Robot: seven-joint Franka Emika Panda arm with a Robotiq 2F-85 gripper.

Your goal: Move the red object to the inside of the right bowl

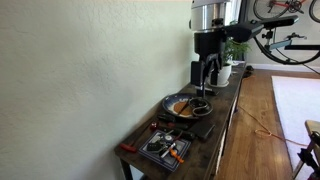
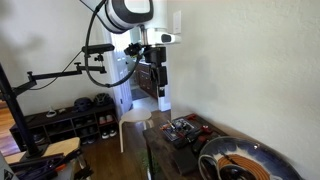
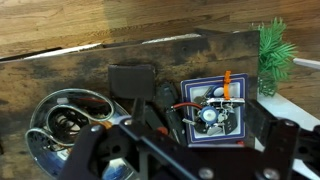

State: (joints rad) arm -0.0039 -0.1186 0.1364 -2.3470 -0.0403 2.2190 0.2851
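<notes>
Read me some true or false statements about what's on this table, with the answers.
1. The gripper hangs above the table, holding nothing. True.
2. The bowl is empty. False: several things lie in it.
3. The plant stands inside the bowl. False: it stands on the other side of the tray from the bowl.
4. A bicycle shows in an exterior view. True.
5. The tray lies on the floor. False: it lies on the table.
</notes>
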